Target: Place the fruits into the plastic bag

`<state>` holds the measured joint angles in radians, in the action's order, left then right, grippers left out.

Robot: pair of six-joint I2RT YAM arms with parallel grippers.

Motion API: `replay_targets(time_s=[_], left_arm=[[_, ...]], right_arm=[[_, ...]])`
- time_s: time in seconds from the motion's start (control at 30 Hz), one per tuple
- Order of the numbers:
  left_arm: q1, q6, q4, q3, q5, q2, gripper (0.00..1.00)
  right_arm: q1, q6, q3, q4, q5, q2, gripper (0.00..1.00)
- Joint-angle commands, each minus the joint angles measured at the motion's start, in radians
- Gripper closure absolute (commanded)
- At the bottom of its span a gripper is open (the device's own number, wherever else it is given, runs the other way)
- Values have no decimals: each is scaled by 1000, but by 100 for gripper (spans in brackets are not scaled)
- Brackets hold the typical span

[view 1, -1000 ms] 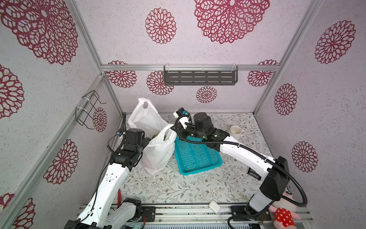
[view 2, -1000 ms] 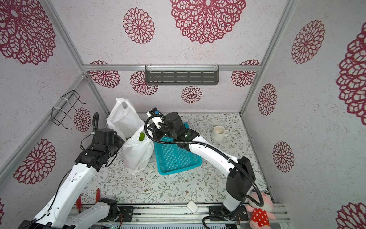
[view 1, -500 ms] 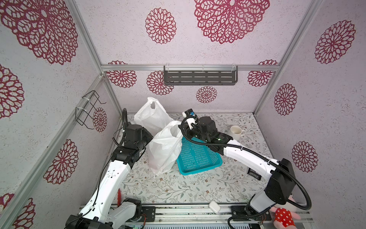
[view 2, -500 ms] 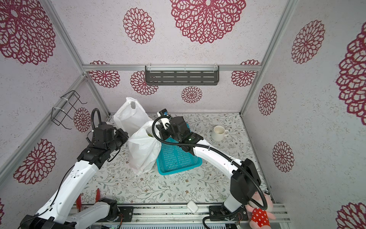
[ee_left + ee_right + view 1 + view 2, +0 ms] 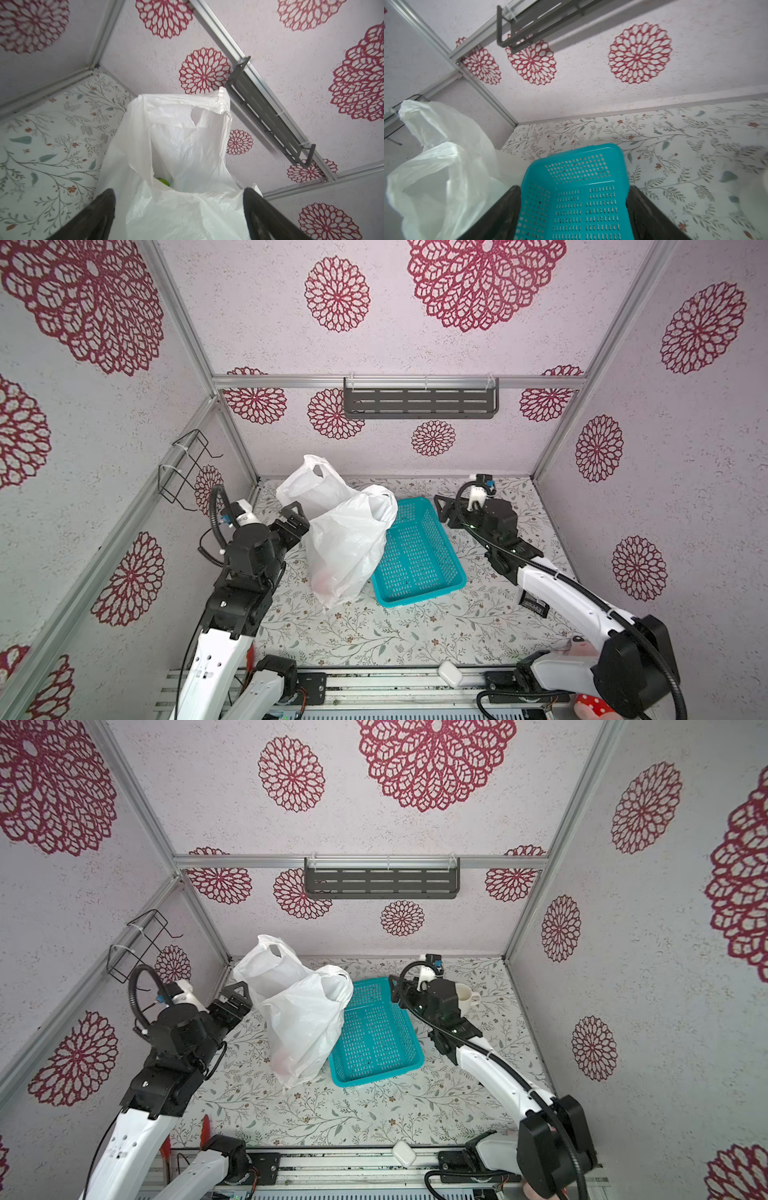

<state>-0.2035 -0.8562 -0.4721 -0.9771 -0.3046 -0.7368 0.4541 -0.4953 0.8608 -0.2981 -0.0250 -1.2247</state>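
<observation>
Thin translucent white plastic bag slumped upright on floral bench, touching teal perforated plastic basket; red fruit faint through its base, green fruit inside. Beyond, left end effector raised clear of bag's side, jaws spread wide, holding nothing; right end effector at basket's far corner, jaws apart, clear of bag
</observation>
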Motion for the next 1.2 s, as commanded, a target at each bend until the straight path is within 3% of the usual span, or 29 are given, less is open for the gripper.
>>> replay_targets(time_s=[0.0, 0.1, 0.2, 0.33, 0.43, 0.57, 0.67, 0.73, 0.77, 0.8, 0.9, 1.0, 1.07, 1.1, 1.13, 1.17], left_arm=[[8, 57, -77, 37, -201, 52, 3], [16, 46, -175, 65, -388, 66, 3], [38, 61, -232, 116, -539, 51, 3], [79, 61, -230, 218, -711, -6, 3], [87, 10, -212, 289, -816, -72, 2], [88, 4, -101, 370, -837, -166, 3], [93, -52, -60, 394, -903, -249, 3], [93, 4, 120, 465, -939, -296, 2], [96, 108, 303, 531, -944, -319, 3], [108, 186, 396, 551, -898, -330, 3], [110, 303, 596, 577, -832, -364, 3], [141, 442, 827, 617, -694, -400, 3], [168, 479, 907, 619, -631, -432, 3], [181, 490, 936, 614, -606, -453, 3], [194, 504, 963, 610, -578, -474, 3], [203, 514, 983, 604, -555, -491, 3]], right_arm=[[-29, -64, -82, -58, -146, 82, 15], [-51, -44, -139, 29, -390, 127, 11], [-64, 14, -219, 10, -608, 152, 6], [-74, 181, -404, -267, -828, 134, 2], [-74, 382, -508, -511, -889, 53, 1], [-74, 477, -472, -481, -906, -55, 1], [-79, 546, -535, -707, -889, -155, 1], [-87, 569, -547, -795, -872, -241, 1], [-74, 559, -516, -725, -886, -250, 1], [-78, 585, -501, -709, -820, -263, 1], [-82, 586, -487, -671, -762, -263, 1], [-92, 630, -521, -702, -662, -242, 1], [-104, 749, -601, -942, -601, -295, 1], [-120, 766, -637, -1120, -681, -350, 1], [-122, 726, -648, -1173, -767, -363, 1], [-142, 711, -667, -1217, -754, -365, 1]])
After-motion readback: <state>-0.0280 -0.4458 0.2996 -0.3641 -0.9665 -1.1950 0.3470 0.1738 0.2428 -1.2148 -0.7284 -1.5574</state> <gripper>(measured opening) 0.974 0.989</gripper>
